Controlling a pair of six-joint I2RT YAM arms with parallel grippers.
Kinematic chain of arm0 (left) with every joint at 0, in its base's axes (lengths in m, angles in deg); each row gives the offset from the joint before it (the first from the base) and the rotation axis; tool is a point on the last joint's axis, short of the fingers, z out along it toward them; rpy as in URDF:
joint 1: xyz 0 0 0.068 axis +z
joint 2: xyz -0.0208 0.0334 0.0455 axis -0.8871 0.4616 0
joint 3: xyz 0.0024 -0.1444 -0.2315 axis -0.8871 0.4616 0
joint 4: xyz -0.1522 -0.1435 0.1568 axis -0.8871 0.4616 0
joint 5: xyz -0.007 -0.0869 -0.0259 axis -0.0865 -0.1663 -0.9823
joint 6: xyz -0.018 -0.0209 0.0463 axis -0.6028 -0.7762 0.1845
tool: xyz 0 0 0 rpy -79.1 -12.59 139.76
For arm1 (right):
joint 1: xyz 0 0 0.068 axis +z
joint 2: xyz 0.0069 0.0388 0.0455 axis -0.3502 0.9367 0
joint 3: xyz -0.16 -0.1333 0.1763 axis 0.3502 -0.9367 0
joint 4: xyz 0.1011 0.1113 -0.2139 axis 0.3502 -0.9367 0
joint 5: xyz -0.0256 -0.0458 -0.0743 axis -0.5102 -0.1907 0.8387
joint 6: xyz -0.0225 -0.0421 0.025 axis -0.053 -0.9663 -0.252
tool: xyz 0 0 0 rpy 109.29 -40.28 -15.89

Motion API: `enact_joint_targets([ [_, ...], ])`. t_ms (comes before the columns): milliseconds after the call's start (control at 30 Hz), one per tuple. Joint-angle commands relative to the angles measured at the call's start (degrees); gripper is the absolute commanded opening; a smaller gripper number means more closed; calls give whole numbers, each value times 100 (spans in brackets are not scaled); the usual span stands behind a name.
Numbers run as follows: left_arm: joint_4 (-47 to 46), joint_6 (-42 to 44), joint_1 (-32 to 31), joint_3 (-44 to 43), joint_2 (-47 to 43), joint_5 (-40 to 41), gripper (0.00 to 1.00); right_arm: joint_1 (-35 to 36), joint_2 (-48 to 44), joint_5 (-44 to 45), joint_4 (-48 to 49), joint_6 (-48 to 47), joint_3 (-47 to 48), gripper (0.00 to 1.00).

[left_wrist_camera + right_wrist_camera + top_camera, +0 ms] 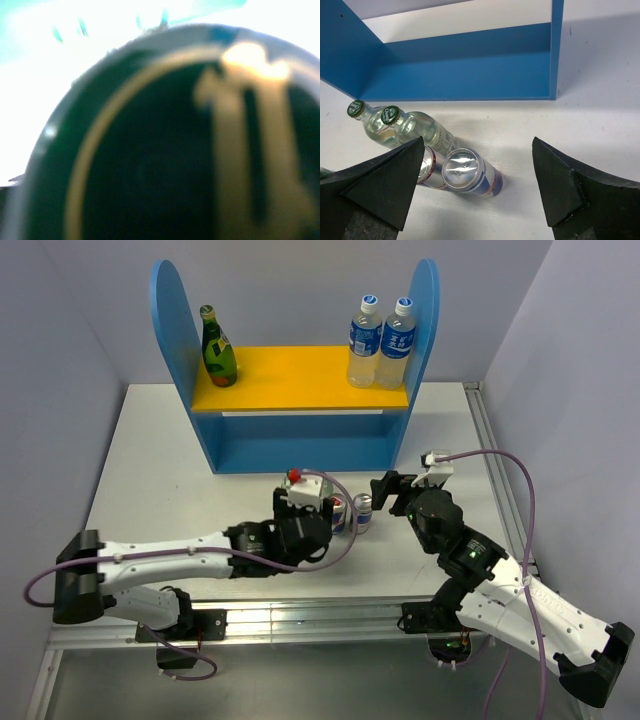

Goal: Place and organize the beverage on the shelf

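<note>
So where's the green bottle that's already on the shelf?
In the top view the green bottle stands upright at the left end of the yellow-orange upper board, beside the left side panel; two blue-labelled bottles stand at the right end.

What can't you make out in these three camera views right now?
Left wrist view: a blurred dark green shape fills the frame. The fingers are not shown, so their grip is unknown.
Top view: the left arm's wrist covers the two short clear bottles.
Right wrist view: one finger hides part of one can.
</note>
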Motion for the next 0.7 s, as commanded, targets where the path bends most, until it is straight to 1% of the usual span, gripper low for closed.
enact_joint_targets([
  [0, 259, 701, 92, -1306, -770, 821, 0, 34, -70, 22, 225, 20, -16, 95],
  [33, 241, 920, 197, -1525, -753, 830, 0, 34, -87, 30, 225, 20, -16, 95],
  [67, 119, 1392, 294, -1954, -727, 813, 0, 34, -88, 22, 225, 20, -16, 95],
  [100, 31, 1623, 425, -2158, -683, 795, 0, 34, -105, 4, 234, 20, -25, 95],
  [133, -83, 1843, 740, -2360, -587, 586, 0, 34, -114, 4, 243, 20, -25, 95],
  [167, -284, 2184, 934, -2763, -525, 384, 0, 34, -123, 4, 234, 20, -25, 95],
  [200, -364, 2318, 1154, -2967, -455, 234, 0, 34, -131, 13, 234, 20, -25, 95],
  [233, -470, 2442, 1548, -3152, -272, -63, 0, 34, -132, 4, 225, 20, -25, 95],
  [267, -540, 2643, 1726, -3528, -174, -206, 0, 34, -140, 13, 216, 29, -25, 95],
  [300, -645, 2723, 1910, -3714, 71, -320, 0, 34, -166, 39, 216, 29, -25, 95],
  [333, -681, 2785, 2251, -3890, 204, -469, 0, 34, -175, 39, 199, 29, -33, 95],
  [367, -690, 2916, 2411, -4266, 353, -749, 0, 34, -202, 39, 207, 29, -42, 95],
  [400, -717, 2987, 2691, -4470, 676, -856, 0, 34, -211, 57, 199, 37, -51, 95],
  [433, -691, 3057, 2825, -4681, 853, -953, 0, 34, -228, 65, 199, 37, -51, 95],
  [467, -612, 3136, 2939, -5144, 1038, -1111, 0, 34, -228, 48, 190, 37, -51, 95],
  [567, -357, 3111, 3396, -5910, 1662, -1393, 0, 34, -255, 74, 181, 46, -60, 95],
  [600, -330, 3111, 3493, -6018, 1777, -1568, 0, 25, -255, 109, 172, 46, -69, 95],
  [667, -278, 3050, 3748, -6289, 2058, -1648, 0, 34, -281, 118, 181, 46, -69, 95],
])
